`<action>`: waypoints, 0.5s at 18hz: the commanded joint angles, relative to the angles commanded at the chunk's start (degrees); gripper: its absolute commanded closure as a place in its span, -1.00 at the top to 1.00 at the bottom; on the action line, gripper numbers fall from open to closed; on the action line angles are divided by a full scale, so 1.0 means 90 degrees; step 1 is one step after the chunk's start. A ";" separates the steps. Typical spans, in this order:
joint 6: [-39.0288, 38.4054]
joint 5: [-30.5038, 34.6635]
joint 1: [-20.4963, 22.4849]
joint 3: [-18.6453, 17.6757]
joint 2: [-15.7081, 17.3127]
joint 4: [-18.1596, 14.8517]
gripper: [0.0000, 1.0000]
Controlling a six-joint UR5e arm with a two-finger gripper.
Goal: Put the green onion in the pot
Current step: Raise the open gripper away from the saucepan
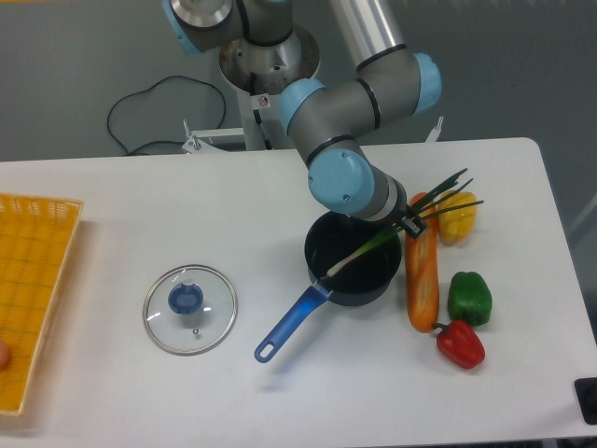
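Green onion (373, 246) lies slanted across pot (347, 280), white end inside, leaves sticking out over rim past gripper (409, 222), fingers mostly hidden so can't tell if pinching or released.

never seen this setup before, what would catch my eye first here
The big grey-and-blue robot arm bends down over the dark pot at mid-table, where the green onion lies slanted, white end inside, leaves jutting past the rim. Right of the pot sit bright vegetables: a carrot, a yellow pepper, a green pepper and a red pepper.
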 joint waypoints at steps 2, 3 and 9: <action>0.0000 -0.0400 0.0117 0.0088 0.0039 0.0010 1.00; 0.0000 -0.0673 0.0175 0.0147 0.0078 0.0010 1.00; -0.0019 -0.1759 0.0537 0.0498 0.0303 0.0059 1.00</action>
